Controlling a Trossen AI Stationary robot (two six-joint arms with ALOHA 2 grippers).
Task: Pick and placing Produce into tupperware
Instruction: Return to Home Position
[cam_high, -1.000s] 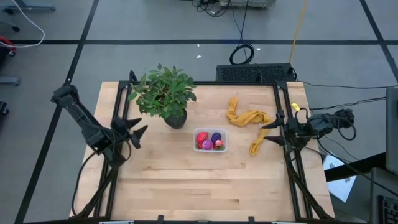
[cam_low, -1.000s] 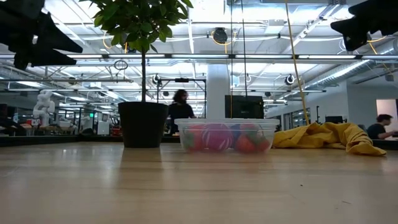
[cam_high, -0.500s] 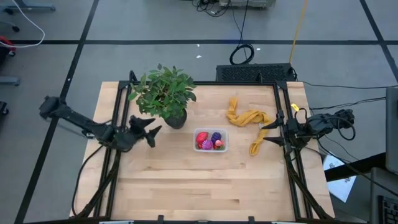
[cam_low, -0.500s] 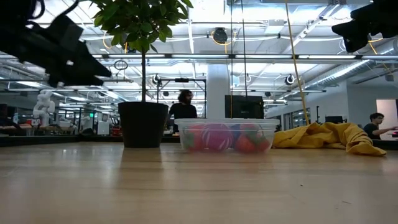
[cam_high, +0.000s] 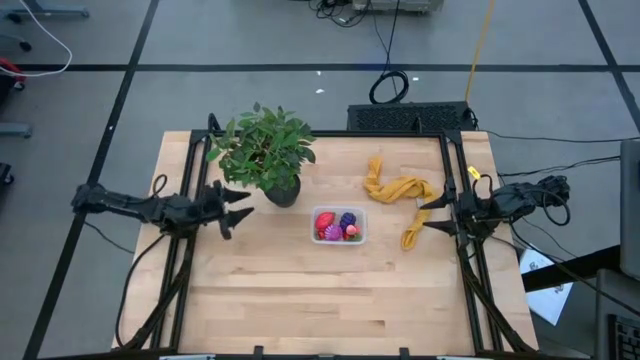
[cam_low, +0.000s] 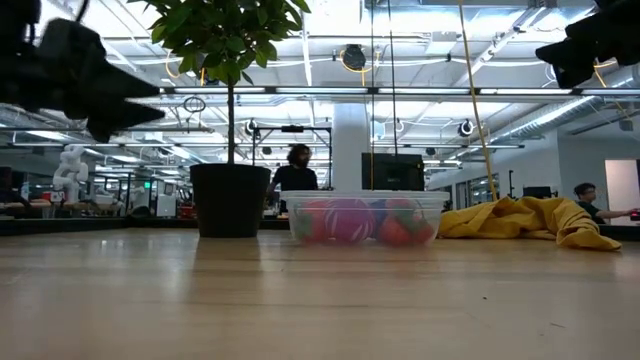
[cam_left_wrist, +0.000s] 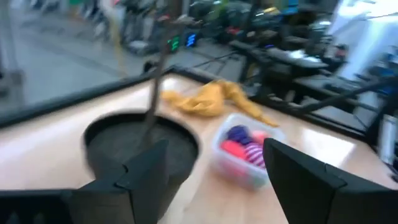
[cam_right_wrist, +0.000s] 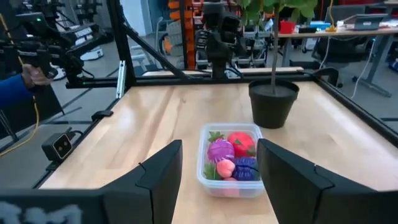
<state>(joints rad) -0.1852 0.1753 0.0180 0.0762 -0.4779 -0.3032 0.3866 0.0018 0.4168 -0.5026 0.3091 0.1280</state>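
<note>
- Left gripper — fingers spread apart, holding nothing — hangs just beside the pot, its arm stretched lower and flatter than half a second ago.
- Tupperware sits unmoved mid-table (near the pot), with the produce inside it.
- Right gripper, fingers also apart, waits unchanged at the table's right edge, near the yellow cloth.

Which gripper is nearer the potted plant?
Left. The left gripper hovers just beside the potted plant; the right gripper is far off, beyond the tupperware, by the yellow cloth.
</note>
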